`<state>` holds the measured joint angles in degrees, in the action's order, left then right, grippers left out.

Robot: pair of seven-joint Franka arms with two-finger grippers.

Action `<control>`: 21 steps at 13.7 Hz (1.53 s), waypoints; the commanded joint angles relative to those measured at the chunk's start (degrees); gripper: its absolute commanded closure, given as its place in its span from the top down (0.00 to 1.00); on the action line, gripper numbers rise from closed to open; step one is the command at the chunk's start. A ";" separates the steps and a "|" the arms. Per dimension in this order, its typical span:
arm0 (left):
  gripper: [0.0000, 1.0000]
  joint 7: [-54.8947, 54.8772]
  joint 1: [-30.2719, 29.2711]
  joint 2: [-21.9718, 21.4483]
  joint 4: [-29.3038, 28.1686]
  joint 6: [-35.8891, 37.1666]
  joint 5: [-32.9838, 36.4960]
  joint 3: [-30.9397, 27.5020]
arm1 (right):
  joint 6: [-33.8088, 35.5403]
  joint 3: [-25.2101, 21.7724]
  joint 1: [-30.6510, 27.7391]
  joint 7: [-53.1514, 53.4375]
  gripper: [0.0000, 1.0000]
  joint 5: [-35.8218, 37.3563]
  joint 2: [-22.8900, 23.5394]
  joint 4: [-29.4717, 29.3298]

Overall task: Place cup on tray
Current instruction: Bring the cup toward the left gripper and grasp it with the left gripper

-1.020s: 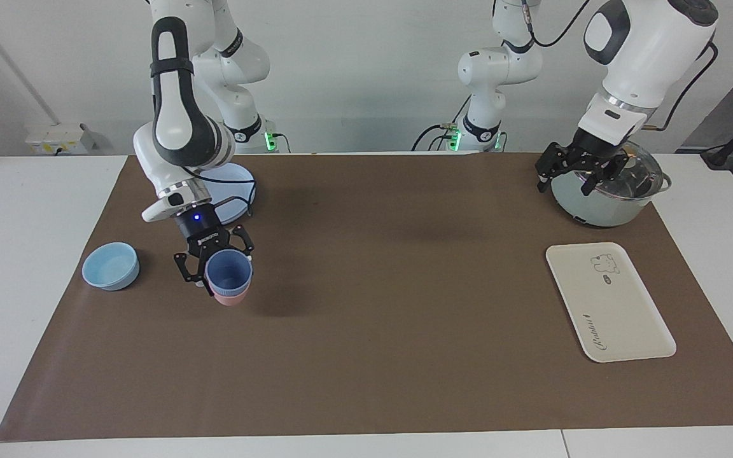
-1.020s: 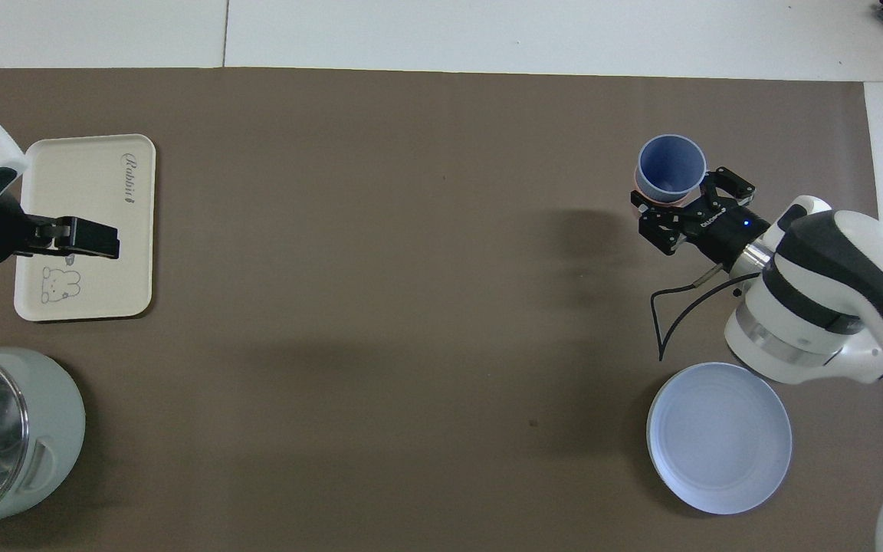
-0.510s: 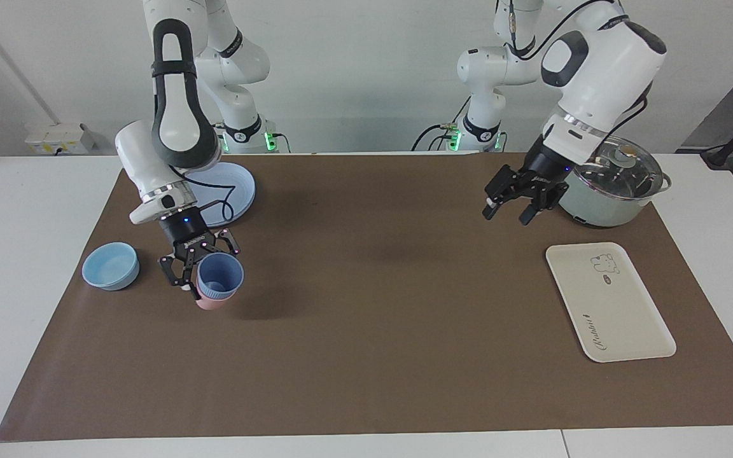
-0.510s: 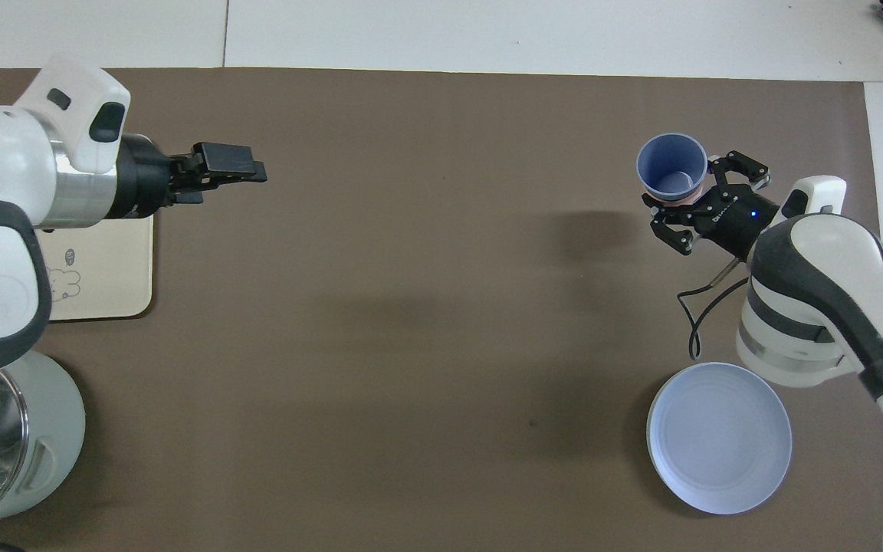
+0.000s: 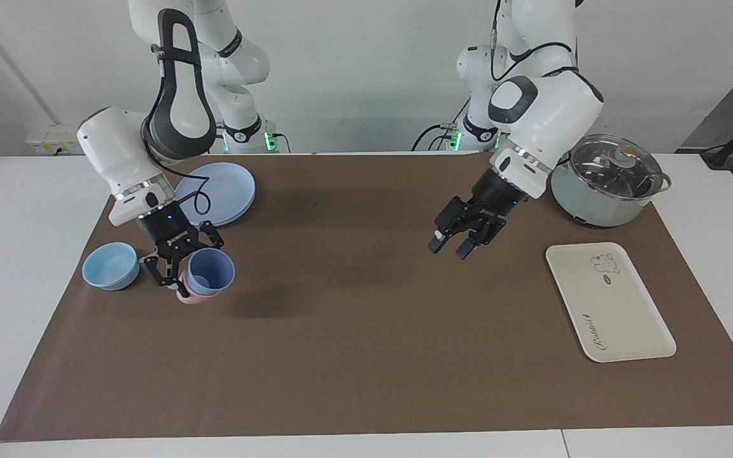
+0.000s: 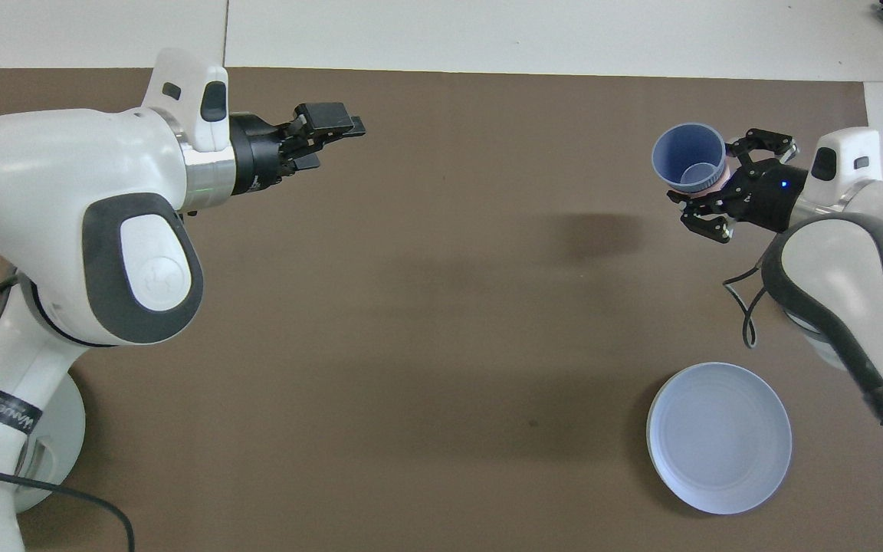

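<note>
The periwinkle-blue cup [image 5: 211, 270] sits nested in a pink cup [image 5: 189, 296]. My right gripper [image 5: 189, 275] is shut on this stack and holds it tilted, well above the mat, beside the light-blue bowl [image 5: 110, 266]. The cup [image 6: 688, 156] and the right gripper [image 6: 708, 176] also show in the overhead view. The cream tray [image 5: 609, 303] lies flat at the left arm's end of the table; in the overhead view my left arm hides it. My left gripper [image 5: 449, 245] hangs open and empty over the middle of the mat, and it shows in the overhead view [image 6: 328, 132] too.
A round blue plate [image 5: 220, 191] lies near the right arm's base and also shows in the overhead view [image 6: 719, 437]. A lidded pot [image 5: 609, 181] stands nearer to the robots than the tray. A brown mat [image 5: 366, 356] covers the table.
My left gripper has swung from near the tray out over the middle of the mat and lower. My right gripper has shifted toward the bowl with the stacked cups and tilted them more.
</note>
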<state>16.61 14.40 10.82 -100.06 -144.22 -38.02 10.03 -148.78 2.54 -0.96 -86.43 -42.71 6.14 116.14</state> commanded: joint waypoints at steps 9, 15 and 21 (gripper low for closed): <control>0.69 8.79 10.11 17.91 17.86 -9.32 -1.18 -0.89 | 14.56 1.06 11.49 47.64 0.00 40.85 -2.71 -8.73; 0.66 9.06 11.44 20.12 22.53 -2.69 -1.01 0.77 | 17.82 1.24 17.13 55.39 0.00 47.45 -2.71 -9.44; 0.66 3.79 7.83 19.95 25.09 15.53 -1.18 1.92 | 17.56 1.24 17.13 55.75 0.00 47.81 -2.54 -9.35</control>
<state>22.53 23.30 30.26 -76.16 -132.32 -38.71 10.87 -132.33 3.70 16.36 -32.09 3.60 3.50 107.66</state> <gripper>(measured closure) 0.330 0.145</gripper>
